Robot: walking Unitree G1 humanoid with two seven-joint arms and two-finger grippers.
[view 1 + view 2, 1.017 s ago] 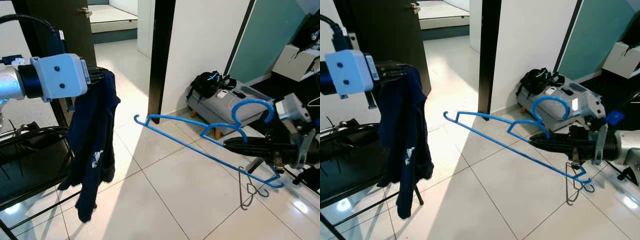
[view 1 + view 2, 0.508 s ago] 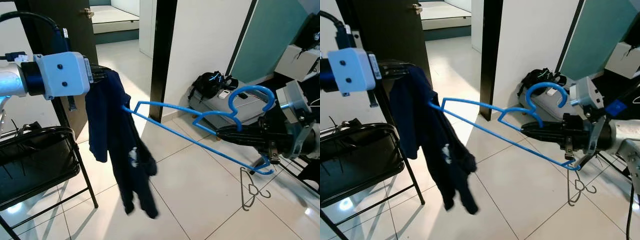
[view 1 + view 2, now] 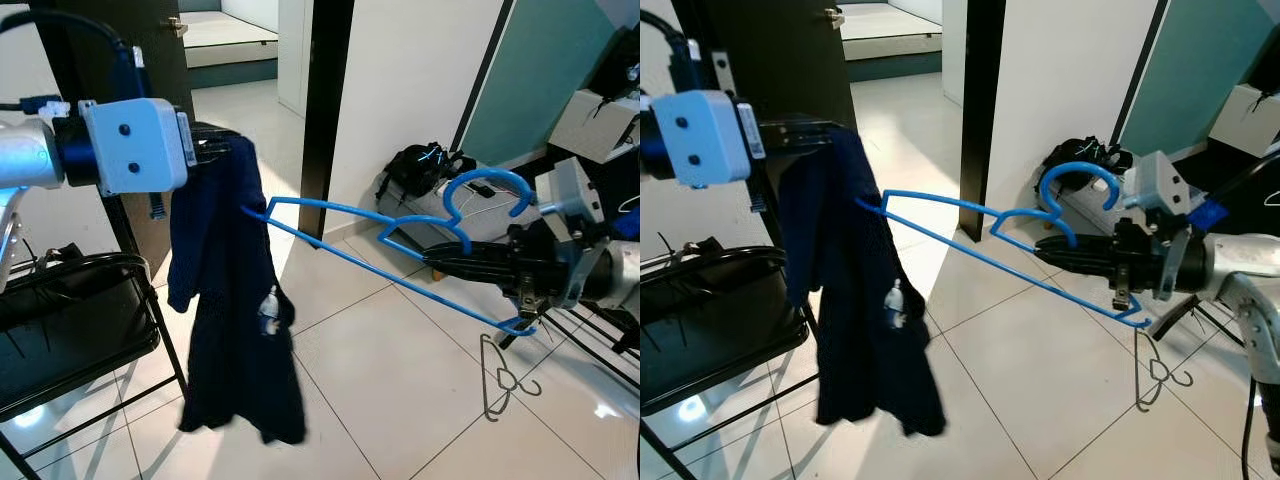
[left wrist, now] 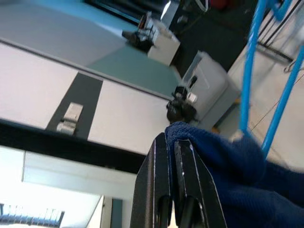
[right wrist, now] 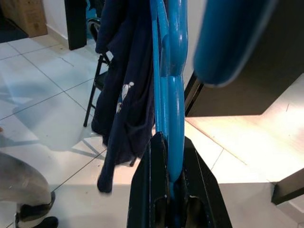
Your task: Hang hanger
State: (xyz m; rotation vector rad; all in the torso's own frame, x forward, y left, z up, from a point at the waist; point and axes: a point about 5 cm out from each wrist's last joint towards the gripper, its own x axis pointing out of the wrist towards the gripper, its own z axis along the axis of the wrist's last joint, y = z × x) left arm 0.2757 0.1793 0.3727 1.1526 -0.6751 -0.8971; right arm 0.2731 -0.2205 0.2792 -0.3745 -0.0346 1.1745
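My left gripper (image 3: 215,145) is raised at the left and shut on the top of a dark navy garment (image 3: 225,300), which hangs down over the floor. The left wrist view shows the black fingers (image 4: 164,190) pinched on the navy cloth (image 4: 228,161). My right gripper (image 3: 440,262) reaches in from the right and is shut on a blue plastic hanger (image 3: 370,265) just below its hook (image 3: 480,180). The hanger lies nearly level, and its far tip touches the garment's upper edge. In the right wrist view the hanger (image 5: 173,57) runs from the gripper (image 5: 170,137) toward the garment (image 5: 126,80).
A black folding chair (image 3: 70,320) stands under my left arm. A black door post (image 3: 325,100) and a white wall lie behind. A grey case with a black bag (image 3: 420,165) sits by the wall. A wire hanger (image 3: 500,380) lies on the tiled floor at right.
The right gripper has carried the blue hanger left, so its tip now meets the garment. The garment swung outward and has dropped back to hang straighter.
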